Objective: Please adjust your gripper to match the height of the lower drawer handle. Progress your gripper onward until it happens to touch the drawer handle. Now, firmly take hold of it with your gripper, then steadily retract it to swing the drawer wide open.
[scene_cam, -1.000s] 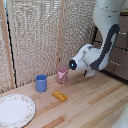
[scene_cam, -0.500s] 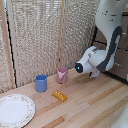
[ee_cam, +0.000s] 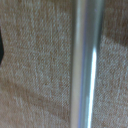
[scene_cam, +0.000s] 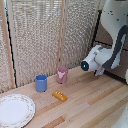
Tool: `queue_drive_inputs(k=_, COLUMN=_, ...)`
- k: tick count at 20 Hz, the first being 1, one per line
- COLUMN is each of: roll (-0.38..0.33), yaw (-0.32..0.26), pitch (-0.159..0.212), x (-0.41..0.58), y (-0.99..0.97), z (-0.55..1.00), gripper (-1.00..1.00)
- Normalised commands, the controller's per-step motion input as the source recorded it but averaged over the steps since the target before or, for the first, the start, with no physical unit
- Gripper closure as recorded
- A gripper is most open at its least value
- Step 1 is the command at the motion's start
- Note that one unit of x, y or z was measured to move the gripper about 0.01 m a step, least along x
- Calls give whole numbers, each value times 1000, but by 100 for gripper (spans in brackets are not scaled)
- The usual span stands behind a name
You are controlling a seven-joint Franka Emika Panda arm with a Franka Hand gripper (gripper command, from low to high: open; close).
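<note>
In the wrist view the silver drawer handle (ee_cam: 85, 60) fills the frame as a blurred bar very close to the camera, against the greyish-brown, woven-looking front of the drawer (ee_cam: 35, 65). A dark sliver at the frame's edge (ee_cam: 1, 47) may be a finger; I cannot tell. In the exterior view the bulky white arm (scene_cam: 102, 57) reaches to the dark brown drawer fronts (scene_cam: 102, 35) at the exterior view's right. The gripper's fingers and the handle are hidden behind the wrist there. I cannot see how the jaws stand.
On the wooden table (scene_cam: 95, 105) stand a blue cup (scene_cam: 41, 83) and a pink cup (scene_cam: 62, 75), with a small yellow block (scene_cam: 59, 95) in front of them and a white plate (scene_cam: 15, 110) at the exterior view's left. A woven screen (scene_cam: 45, 35) stands behind.
The arm's wrist has shifted slightly toward the exterior view's right, closer to the drawer fronts. The cups, block and plate have not moved.
</note>
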Motion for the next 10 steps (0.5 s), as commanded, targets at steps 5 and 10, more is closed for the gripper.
queue_drive_inputs(k=5, roll=53, yaw=47, pitch=0, x=-38, y=-129, z=1, gripper=100)
queue_drive_inputs(k=10, roll=135, yaw=73, pitch=18, x=-91, y=-24, z=4, gripper=100)
